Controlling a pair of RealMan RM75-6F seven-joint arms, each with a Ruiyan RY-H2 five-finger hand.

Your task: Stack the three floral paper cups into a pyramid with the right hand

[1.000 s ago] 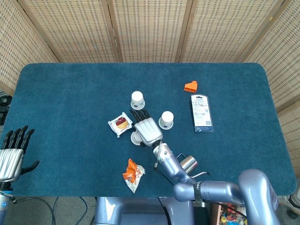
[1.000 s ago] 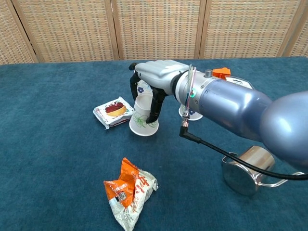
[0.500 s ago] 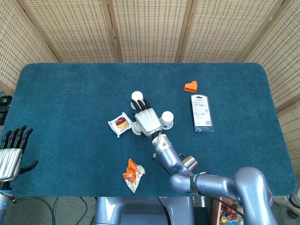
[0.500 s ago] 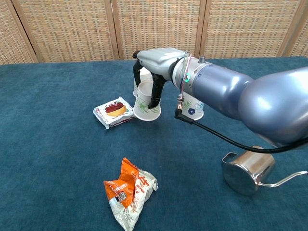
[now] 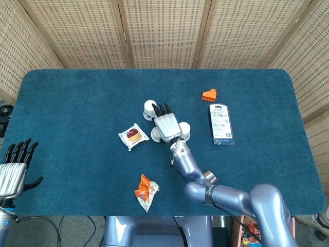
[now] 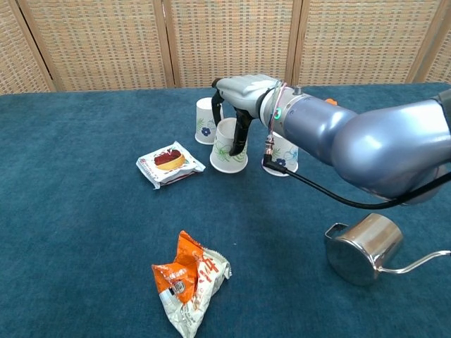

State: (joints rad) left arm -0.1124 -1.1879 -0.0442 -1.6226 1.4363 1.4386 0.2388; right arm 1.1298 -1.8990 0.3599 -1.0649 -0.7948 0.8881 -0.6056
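Near the table's middle: right hand [image 6: 243,91], palm down, fingers curled over an upside-down floral paper cup [image 6: 228,146], thumb and fingers closed on its sides; from the chest view the cup tilted a little, wide rim low over or just touching the blue table [image 6: 84,232], which of the two unclear. Seen from the head view, same hand [image 5: 167,125] covering most of that cup, only a sliver of white rim showing at its left. Just behind and to the left, second floral cup [image 6: 206,121], upside down on the cloth, near the fingertips but apart from the held cup. Just right of the hand, under the forearm, third floral cup [image 6: 284,156], also upside down, partly hidden by the arm and its black cable. Left of the held cup, a snack packet with a red picture [image 6: 170,163], close beside it. Nearer the chest camera, a crumpled orange wrapper [image 6: 189,279]. At the right, a steel kettle [image 6: 363,248] with thin spout. Farther back on the table, an orange piece [image 5: 209,94] and a blister pack [image 5: 221,124]. Far left at the table edge, left hand [image 5: 14,169], fingers apart, holding nothing.
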